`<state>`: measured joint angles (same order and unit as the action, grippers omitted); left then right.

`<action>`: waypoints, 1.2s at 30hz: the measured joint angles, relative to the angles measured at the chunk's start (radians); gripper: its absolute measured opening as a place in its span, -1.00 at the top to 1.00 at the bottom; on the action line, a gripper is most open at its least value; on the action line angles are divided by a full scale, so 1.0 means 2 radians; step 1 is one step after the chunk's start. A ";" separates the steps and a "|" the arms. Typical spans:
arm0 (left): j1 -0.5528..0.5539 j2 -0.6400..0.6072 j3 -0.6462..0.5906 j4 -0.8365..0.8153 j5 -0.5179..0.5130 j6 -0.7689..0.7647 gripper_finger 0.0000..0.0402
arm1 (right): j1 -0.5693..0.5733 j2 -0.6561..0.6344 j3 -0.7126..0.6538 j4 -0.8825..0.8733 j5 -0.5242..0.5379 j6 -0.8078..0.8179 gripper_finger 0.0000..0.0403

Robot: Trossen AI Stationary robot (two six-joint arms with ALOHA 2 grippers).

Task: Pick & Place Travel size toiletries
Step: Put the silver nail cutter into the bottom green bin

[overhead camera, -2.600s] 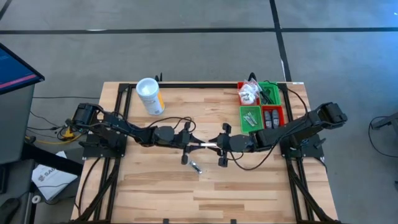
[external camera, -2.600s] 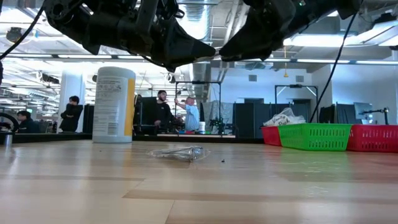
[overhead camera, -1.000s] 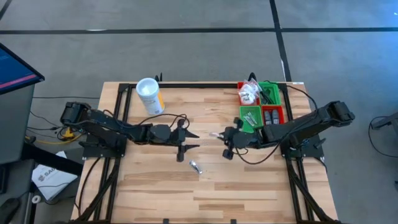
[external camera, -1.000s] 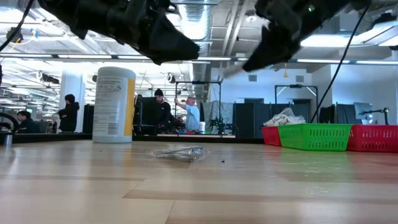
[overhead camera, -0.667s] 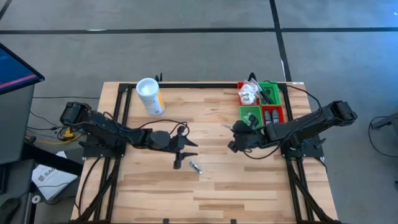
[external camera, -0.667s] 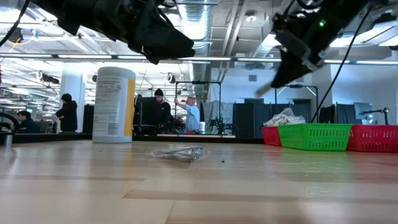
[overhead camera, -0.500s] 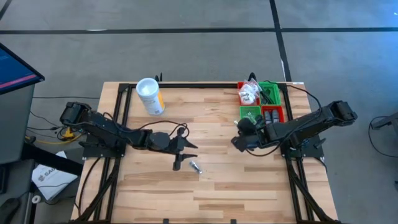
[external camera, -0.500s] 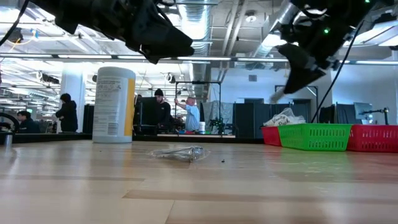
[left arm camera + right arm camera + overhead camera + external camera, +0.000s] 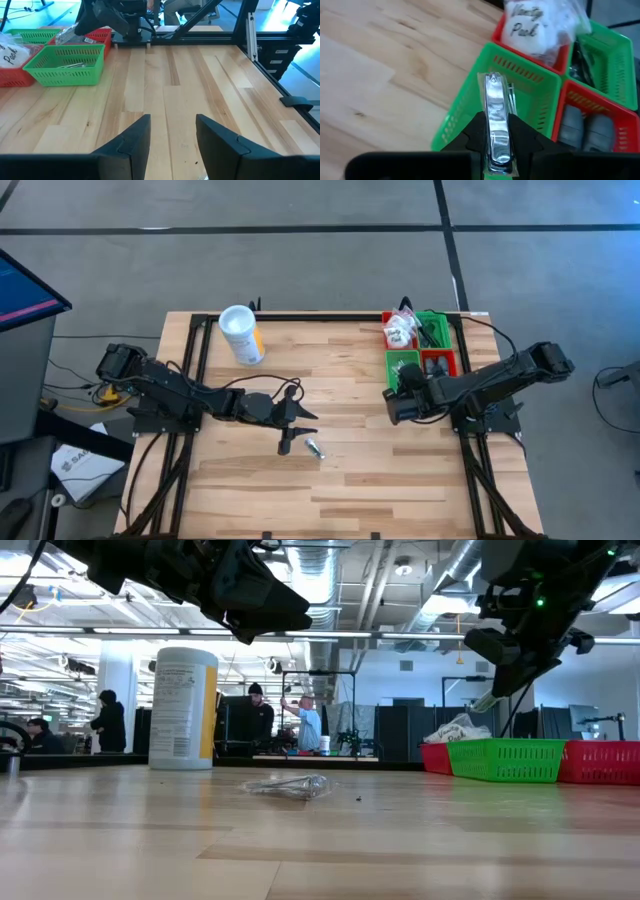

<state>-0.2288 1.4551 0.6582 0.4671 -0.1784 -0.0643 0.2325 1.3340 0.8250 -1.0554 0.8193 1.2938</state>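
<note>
My right pincer grips a wrapped nail clipper above the green bin. Left pincer hangs half-open near one packet left on the tabletop.

- Left arm: dark, near-black segmented links joined by rounded joint housings; a thin black cable runs in loose loops along its length.
- Left arm base: blocky black housing with yellow and orange wiring beside it.
- Left tool: two broad, matt black fingers with angular, stepped inner faces.
- Right arm: same dark finish and jointed build, with a black cable arching over its upper link.
- Right arm in the low view: a small green indicator light glows on the dark housing.
- Right tool: black fingers with faceted, wedge-shaped tips above a flat black body.
</note>
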 joint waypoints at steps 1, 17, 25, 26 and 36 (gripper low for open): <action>0.000 0.000 0.000 0.000 0.000 0.001 0.27 | 0.000 0.001 -0.002 -0.002 0.001 0.007 0.81; 0.000 0.000 0.000 0.000 0.000 0.003 0.28 | -0.003 0.002 -0.064 0.022 -0.001 0.070 0.81; 0.000 0.000 0.000 0.000 0.000 0.003 0.28 | -0.004 0.002 -0.072 0.021 0.003 0.070 0.81; 0.000 0.000 0.000 0.000 0.000 0.003 0.28 | -0.006 0.002 -0.072 0.021 0.007 0.070 0.81; 0.000 0.000 0.000 0.002 0.000 0.003 0.28 | -0.028 0.007 -0.072 0.024 0.009 0.069 0.68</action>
<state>-0.2287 1.4555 0.6582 0.4706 -0.1783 -0.0578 0.1769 1.3479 0.6807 -1.0084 0.8368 1.4318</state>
